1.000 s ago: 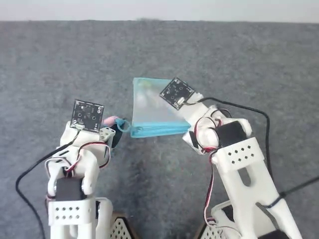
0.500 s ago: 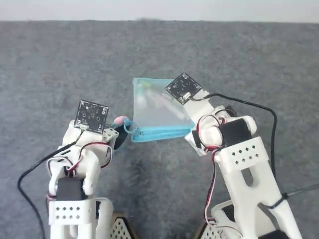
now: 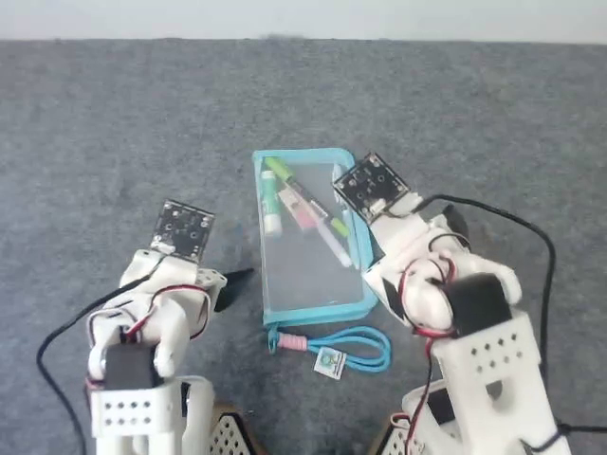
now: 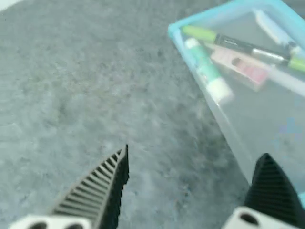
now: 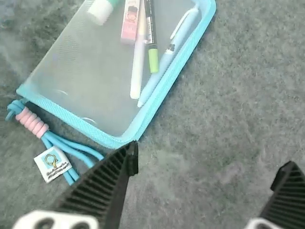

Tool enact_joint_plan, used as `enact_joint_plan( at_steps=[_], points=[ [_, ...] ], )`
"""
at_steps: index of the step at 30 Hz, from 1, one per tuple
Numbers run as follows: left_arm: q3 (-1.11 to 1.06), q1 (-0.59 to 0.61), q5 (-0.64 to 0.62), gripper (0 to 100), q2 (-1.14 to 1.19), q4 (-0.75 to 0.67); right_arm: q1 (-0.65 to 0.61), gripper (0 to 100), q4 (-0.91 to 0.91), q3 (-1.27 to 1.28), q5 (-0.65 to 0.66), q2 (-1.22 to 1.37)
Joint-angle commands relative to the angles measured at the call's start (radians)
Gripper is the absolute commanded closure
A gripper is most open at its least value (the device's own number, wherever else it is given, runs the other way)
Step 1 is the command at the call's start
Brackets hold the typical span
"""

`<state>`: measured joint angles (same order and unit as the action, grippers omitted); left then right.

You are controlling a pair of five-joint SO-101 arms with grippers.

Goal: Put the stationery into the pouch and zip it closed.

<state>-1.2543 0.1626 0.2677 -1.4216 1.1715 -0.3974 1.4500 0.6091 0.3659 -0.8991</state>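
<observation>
The clear pouch with turquoise trim (image 3: 308, 270) lies flat on the grey mat between the two arms. Inside it I see a green marker (image 3: 281, 173), a glue stick (image 4: 208, 78), a pink eraser (image 5: 130, 21) and pens (image 5: 139, 64). Its blue cord (image 3: 356, 346), with pink beads (image 5: 32, 122) and a small tag (image 5: 52, 163), trails from the pouch's near left corner. My left gripper (image 4: 190, 186) is open just off the pouch's left edge, holding nothing. Beside the pouch's right edge my right gripper (image 5: 200, 181) is open too, over bare mat.
Grey carpet-like mat (image 3: 114, 123) covers the table, with open room to the left, right and far side of the pouch. A pale wall edge runs along the back. The arms' white bases stand at the near edge.
The pouch, held up between both grippers before, now lies flat on the mat. Both grippers have let go and drawn back toward their bases; the cord has dropped at the near end.
</observation>
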Motion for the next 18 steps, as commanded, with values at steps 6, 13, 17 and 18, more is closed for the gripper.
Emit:
enact_joint_plan(
  at_steps=[6,13,17,18],
  points=[
    [0.012,0.044,0.009,61,-0.221,-0.003,0.097,59.1,-0.147,0.245,-0.017,-0.328],
    [-0.148,0.043,0.009,61,-0.400,-0.015,0.309,84.6,-0.193,0.491,-0.012,-0.585],
    [-0.214,0.043,0.008,61,-0.399,-0.041,0.354,92.5,-0.193,0.591,-0.011,-0.716],
    [-0.232,0.043,0.008,61,-0.399,-0.057,0.358,93.1,-0.193,0.618,-0.011,-0.743]
  ],
)
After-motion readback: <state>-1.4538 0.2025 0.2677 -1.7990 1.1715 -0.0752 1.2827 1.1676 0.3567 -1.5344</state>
